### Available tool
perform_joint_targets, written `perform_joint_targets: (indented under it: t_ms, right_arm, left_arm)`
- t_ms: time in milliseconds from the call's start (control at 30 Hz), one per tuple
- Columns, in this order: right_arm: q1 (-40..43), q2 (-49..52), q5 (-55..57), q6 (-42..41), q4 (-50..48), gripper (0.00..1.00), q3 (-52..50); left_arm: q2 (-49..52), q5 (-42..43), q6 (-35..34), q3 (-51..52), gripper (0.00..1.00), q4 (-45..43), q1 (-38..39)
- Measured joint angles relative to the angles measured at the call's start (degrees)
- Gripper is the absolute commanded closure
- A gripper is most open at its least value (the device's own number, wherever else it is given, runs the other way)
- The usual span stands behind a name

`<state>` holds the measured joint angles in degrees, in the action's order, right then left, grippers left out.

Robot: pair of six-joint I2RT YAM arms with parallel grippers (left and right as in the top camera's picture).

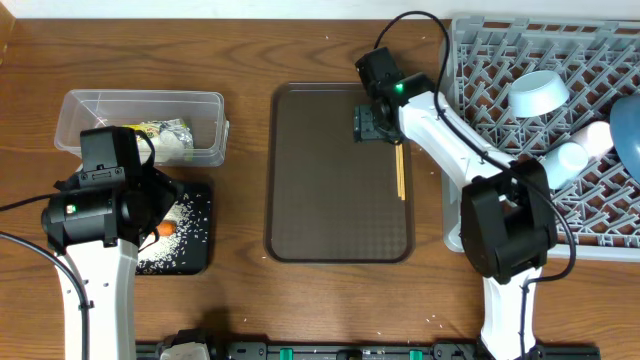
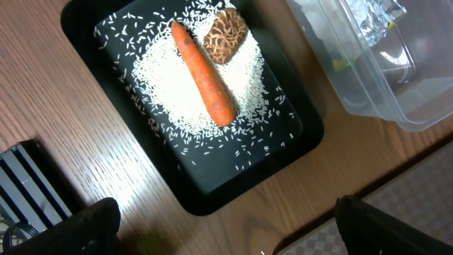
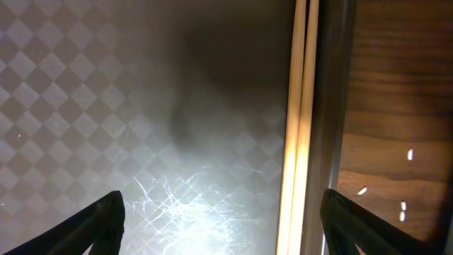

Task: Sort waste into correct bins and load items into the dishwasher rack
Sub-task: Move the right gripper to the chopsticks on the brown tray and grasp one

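Observation:
An orange carrot (image 2: 204, 73) and a brown food lump (image 2: 225, 35) lie on a bed of white rice (image 2: 170, 99) in the black tray (image 2: 212, 202). Beside it, the clear tub (image 2: 386, 92) holds the snack wrapper (image 1: 160, 135). My left gripper (image 2: 226, 237) hangs open above the table at the tray's near corner, holding nothing. Wooden chopsticks (image 3: 299, 127) lie along the right rim of the brown serving tray (image 3: 141, 106). My right gripper (image 3: 219, 227) is open low over them, with the sticks near its right finger (image 3: 361, 227). The grey rack (image 1: 500, 60) holds a light blue bowl (image 1: 538, 93), two pale cups (image 1: 572, 157) and a dark blue dish (image 1: 630, 140).
The serving tray (image 1: 340, 175) fills the table's middle between the bins and the rack. Stray rice grains dot the wood to the right of its rim. The right arm stretches from the front edge across the rack's left side.

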<state>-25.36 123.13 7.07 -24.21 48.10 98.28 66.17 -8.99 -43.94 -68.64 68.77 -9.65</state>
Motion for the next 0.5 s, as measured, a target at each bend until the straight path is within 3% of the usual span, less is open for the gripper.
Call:
perform_joint_targets:
  t_ms: [500]
  right_arm:
    - [0.0, 0.0, 0.1, -5.2, -4.1, 0.19, -5.8]
  left_arm:
    - [0.0, 0.0, 0.0, 0.0, 0.02, 0.0, 0.0]
